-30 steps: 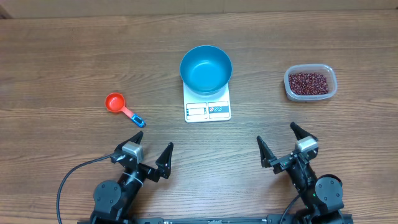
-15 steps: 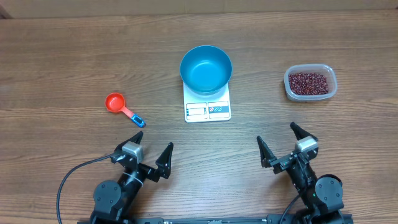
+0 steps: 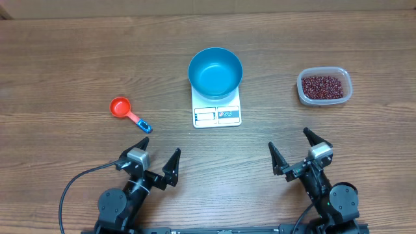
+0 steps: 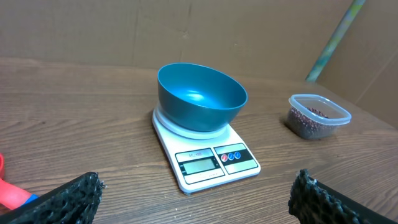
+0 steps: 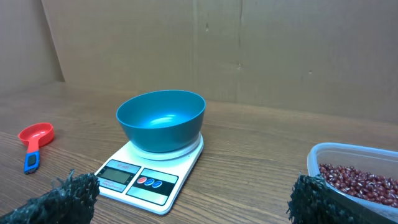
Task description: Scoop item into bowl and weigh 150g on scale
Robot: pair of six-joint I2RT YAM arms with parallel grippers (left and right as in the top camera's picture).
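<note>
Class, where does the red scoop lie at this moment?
In the overhead view the red scoop lies left of the scale and bowl, apart from both.

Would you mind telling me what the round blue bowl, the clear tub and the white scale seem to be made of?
Round bright-blue bowl: likely plastic, smooth and semi-glossy, with a soft highlight inside. Clear rounded-rectangular tub: thin transparent plastic; the red-brown beans show through its wall. White rectangular scale: probably matte plastic, evenly white.
</note>
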